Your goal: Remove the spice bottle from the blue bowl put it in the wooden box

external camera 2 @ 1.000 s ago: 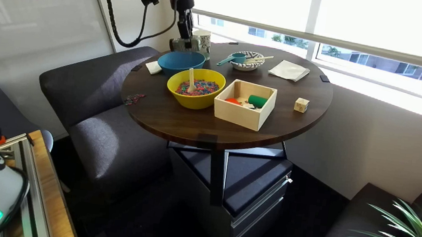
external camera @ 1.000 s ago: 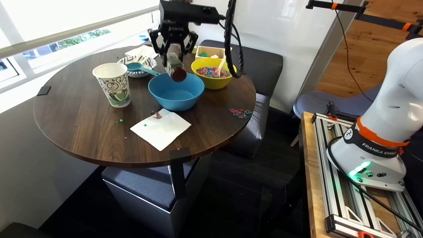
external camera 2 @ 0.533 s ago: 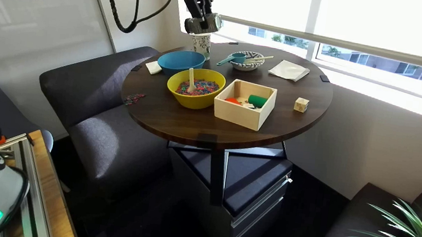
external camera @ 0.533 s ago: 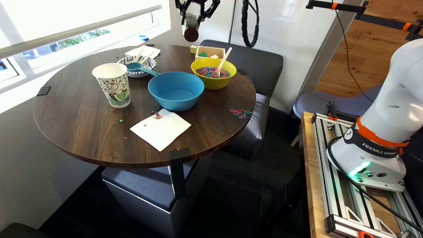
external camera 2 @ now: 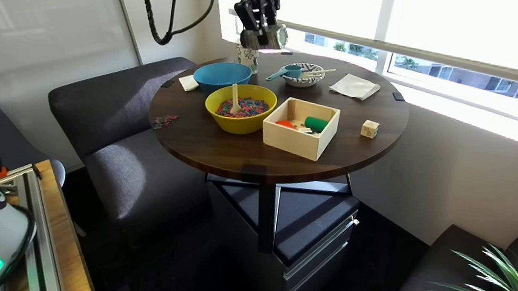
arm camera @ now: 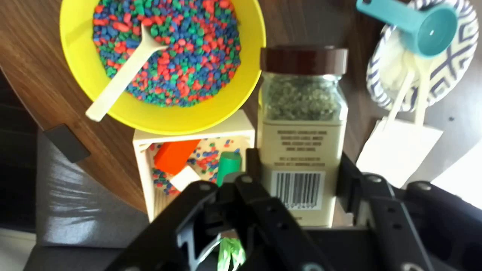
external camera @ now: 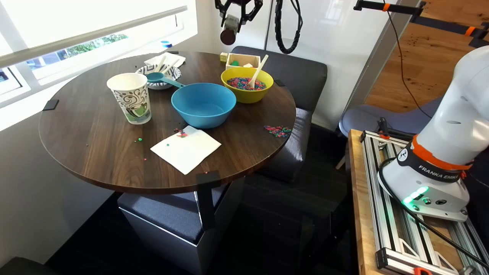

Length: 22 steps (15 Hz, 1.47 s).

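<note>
The spice bottle [arm camera: 304, 99] has a dark brown cap, clear glass with dried herbs, and a pale label with a barcode. My gripper [arm camera: 299, 171] is shut on its sides in the wrist view. In both exterior views the bottle [external camera: 230, 27] [external camera 2: 277, 36] lies sideways in my gripper [external camera 2: 262, 33], held high above the table. The blue bowl [external camera: 204, 112] [external camera 2: 222, 76] stands below and looks empty inside. The open wooden box [external camera 2: 291, 140] stands beside the yellow bowl and also shows in the wrist view [arm camera: 144, 180]. It holds a green cylinder, an orange-red piece and small bits.
A yellow bowl [external camera 2: 237, 126] full of coloured bits, with a spoon standing in it, is between the blue bowl and the box. A paper cup [external camera: 133, 101], a patterned bowl [external camera 2: 302, 81] with a blue scoop, napkins [external camera: 186, 149] and a wooden block [external camera 2: 369, 129] stand on the round table.
My gripper has lifted the bottle up from just over the blue bowl and carried it toward the box side. Over the last half second it kept moving quickly that way.
</note>
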Tool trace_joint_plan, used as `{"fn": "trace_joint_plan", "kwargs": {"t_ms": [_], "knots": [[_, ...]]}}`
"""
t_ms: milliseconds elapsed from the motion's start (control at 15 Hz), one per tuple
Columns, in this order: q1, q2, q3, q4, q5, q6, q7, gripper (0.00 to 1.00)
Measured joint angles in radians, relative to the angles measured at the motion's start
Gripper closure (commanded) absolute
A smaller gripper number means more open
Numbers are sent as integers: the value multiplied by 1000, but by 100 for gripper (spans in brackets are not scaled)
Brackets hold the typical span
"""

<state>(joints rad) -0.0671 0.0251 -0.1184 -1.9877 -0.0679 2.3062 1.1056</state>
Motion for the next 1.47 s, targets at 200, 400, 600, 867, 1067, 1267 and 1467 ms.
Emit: {"fn": "trace_joint_plan", "kwargs": {"t_ms": [200, 400, 600, 867, 1067, 1267, 1467], "knots": [[-59, 2, -47, 1, -7, 1, 66, 52], [-84, 1, -62, 2, -7, 1, 91, 77], [-84, 8, -60, 2, -4, 1, 77, 77], [-110, 63, -76, 1, 37, 3, -71, 77], [-134, 122, -88, 6, 83, 5, -178, 77], [-142, 182, -94, 34, 126, 5, -228, 77], [-142, 226, -96, 62, 129, 5, -236, 77]]}}
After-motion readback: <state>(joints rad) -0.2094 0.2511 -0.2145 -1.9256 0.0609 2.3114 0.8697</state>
